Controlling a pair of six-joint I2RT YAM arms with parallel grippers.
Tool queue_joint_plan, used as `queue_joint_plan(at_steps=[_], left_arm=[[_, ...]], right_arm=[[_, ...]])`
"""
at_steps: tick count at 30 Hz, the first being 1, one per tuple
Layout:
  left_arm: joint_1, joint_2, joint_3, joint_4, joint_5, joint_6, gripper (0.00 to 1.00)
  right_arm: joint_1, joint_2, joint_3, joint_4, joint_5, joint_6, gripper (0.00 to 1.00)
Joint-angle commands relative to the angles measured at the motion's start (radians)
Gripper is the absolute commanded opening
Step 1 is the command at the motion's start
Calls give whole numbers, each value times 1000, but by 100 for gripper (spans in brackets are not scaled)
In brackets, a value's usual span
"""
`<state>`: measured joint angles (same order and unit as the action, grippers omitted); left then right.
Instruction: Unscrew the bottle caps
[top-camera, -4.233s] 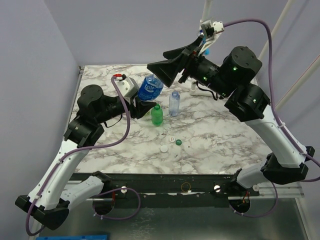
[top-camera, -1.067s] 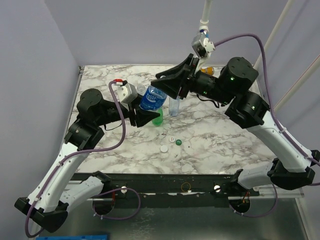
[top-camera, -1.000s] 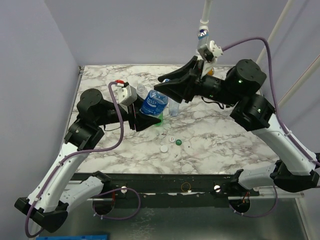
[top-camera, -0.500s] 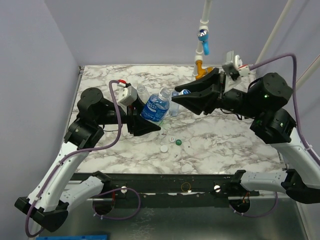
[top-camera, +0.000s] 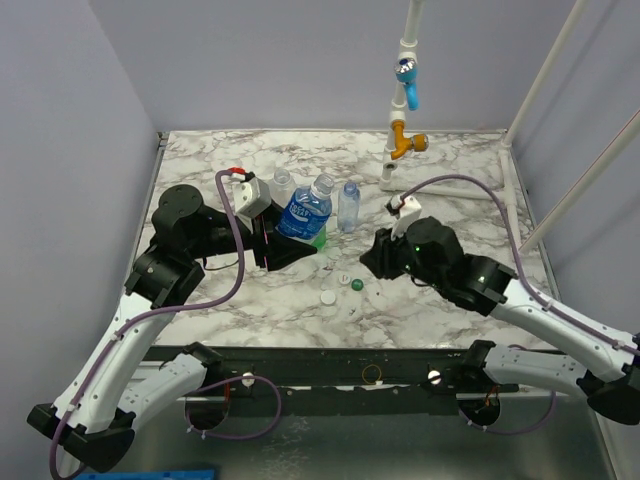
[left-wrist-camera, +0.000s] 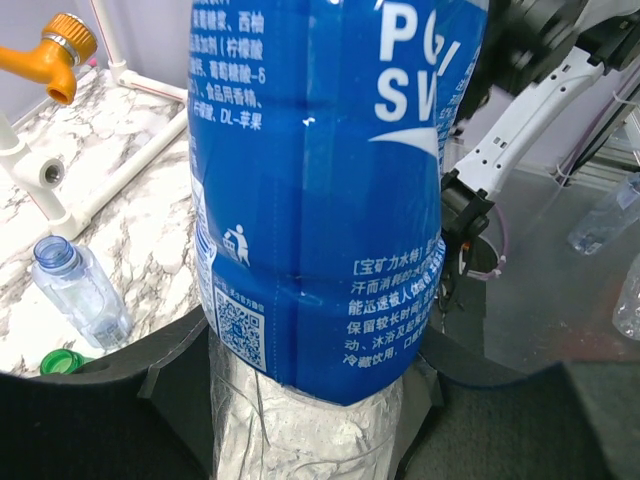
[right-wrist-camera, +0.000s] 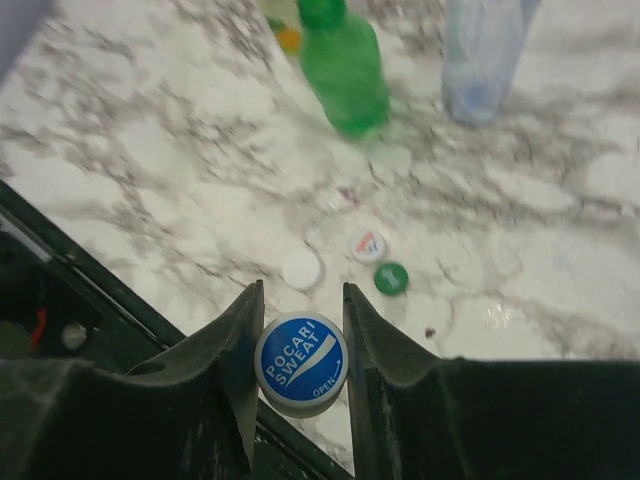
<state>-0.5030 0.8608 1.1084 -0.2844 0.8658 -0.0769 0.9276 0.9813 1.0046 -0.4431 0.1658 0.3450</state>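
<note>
Ok so a fair bit is blocked here. From the top view the green bottle (top-camera: 316, 239) is mostly tucked behind the left fingers (top-camera: 283, 250). In the left wrist view the blue-label bottle (left-wrist-camera: 320, 180) fills the middle of the shot, with top and bottom both cut off. The right wrist view goes blurry further out, so the small clear bottle (right-wrist-camera: 485, 45) up at 1 o'clock is smeared and cropped. From above I can't really make out the right fingers (right-wrist-camera: 225, 375), they're tucked under the wrist.

The left arm (top-camera: 180, 240) reaches in from 9 o'clock with its fingers clamped on the lower part of the blue-label bottle. The bottle is tilted with its neck toward 1 o'clock, and I can't tell if the base touches the worktop (top-camera: 450, 190). The right arm (top-camera: 450, 270) is held well above the worktop pointing toward 9 o'clock, fingers pinched tight on the blue-and-white cap (right-wrist-camera: 300, 363) from both sides.

Count: four bottles, meaning the held one, the green one, the small clear bottle and the other small clear bottle (top-camera: 283, 183). Four caps too, the gripped one plus three loose on the worktop at 12 o'clock of it: a white cap (right-wrist-camera: 301, 268), a marked white cap (right-wrist-camera: 369, 244) and a green cap (right-wrist-camera: 391, 278). Two pipe valves at the back, the blue valve (top-camera: 407, 72) above the orange valve (top-camera: 408, 141).
</note>
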Motion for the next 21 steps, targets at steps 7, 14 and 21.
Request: queue_joint_plan(at_steps=[7, 14, 21], left_arm=[[7, -2, -5, -6, -16, 22, 0], [9, -6, -5, -7, -18, 26, 0], [9, -7, -9, -6, -10, 26, 0]], right_arm=[[-3, 173, -331, 187, 159, 222, 12], [-3, 317, -429, 321, 215, 282, 10], [-3, 376, -455, 362, 259, 316, 15]])
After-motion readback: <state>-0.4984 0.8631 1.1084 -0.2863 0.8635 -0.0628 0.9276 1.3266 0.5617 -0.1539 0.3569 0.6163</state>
